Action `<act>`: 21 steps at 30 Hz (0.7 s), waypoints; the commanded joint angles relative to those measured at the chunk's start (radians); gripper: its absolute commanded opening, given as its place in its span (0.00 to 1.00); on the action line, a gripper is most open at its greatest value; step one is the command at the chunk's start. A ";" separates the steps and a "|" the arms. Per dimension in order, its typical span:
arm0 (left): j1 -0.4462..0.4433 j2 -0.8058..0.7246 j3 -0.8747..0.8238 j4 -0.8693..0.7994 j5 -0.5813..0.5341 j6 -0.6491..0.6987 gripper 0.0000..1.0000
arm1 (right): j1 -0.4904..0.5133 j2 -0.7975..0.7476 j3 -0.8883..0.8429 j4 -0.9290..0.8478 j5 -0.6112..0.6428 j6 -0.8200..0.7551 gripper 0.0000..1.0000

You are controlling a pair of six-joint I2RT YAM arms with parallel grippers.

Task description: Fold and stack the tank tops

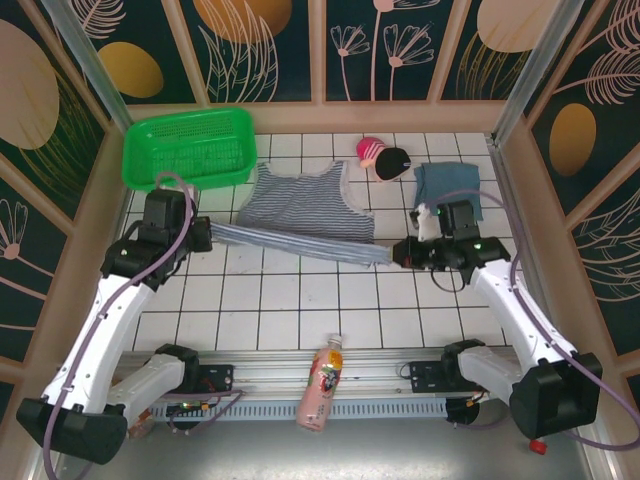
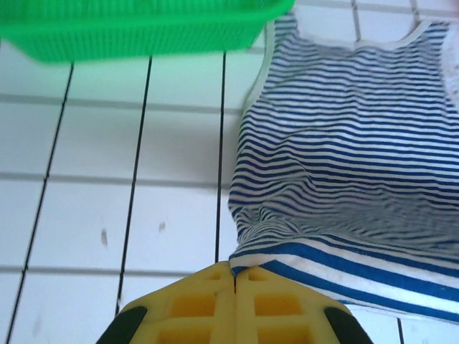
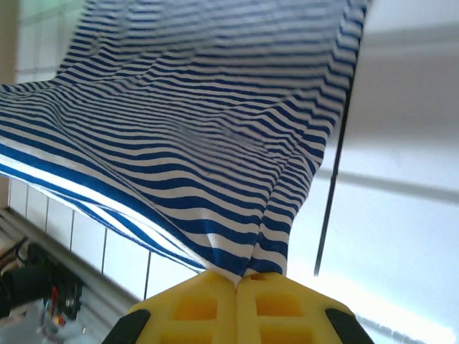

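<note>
Top cam: left claw [image 1: 212,232] and right claw [image 1: 395,252] each pinch a hem corner of the striped tank top [image 1: 300,205], hem taut btw them, body on the bench [image 1: 300,300] ahead. Mid-spread, I reckon; next I lay the hem down on the near side and open both claws. The blue-grey tank top [image 1: 445,180] lies just beyond the right claw, toy [image 1: 385,158] beside it (snag risk). L wrist: left claw [image 2: 234,279] clamped on stripes, green basket [image 2: 129,32] ahead-left. R wrist: right claw [image 3: 238,283], same pinch, cloth bunched.
</note>
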 commanded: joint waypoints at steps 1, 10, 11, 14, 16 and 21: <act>0.007 -0.035 -0.089 -0.138 -0.006 -0.155 0.00 | 0.039 -0.038 -0.062 -0.093 0.059 0.120 0.00; 0.007 -0.114 -0.332 -0.107 0.245 -0.424 0.00 | 0.120 -0.006 -0.080 -0.149 0.159 0.210 0.00; 0.006 -0.112 -0.339 -0.121 0.264 -0.434 0.01 | 0.129 -0.002 -0.075 -0.164 0.170 0.215 0.00; 0.007 -0.116 -0.346 -0.175 0.303 -0.459 0.03 | 0.150 -0.009 -0.075 -0.221 0.171 0.239 0.00; 0.007 -0.134 -0.362 -0.185 0.349 -0.485 0.03 | 0.170 -0.015 -0.087 -0.254 0.179 0.269 0.01; 0.006 -0.168 -0.411 -0.232 0.431 -0.510 0.06 | 0.211 -0.038 -0.109 -0.283 0.229 0.331 0.06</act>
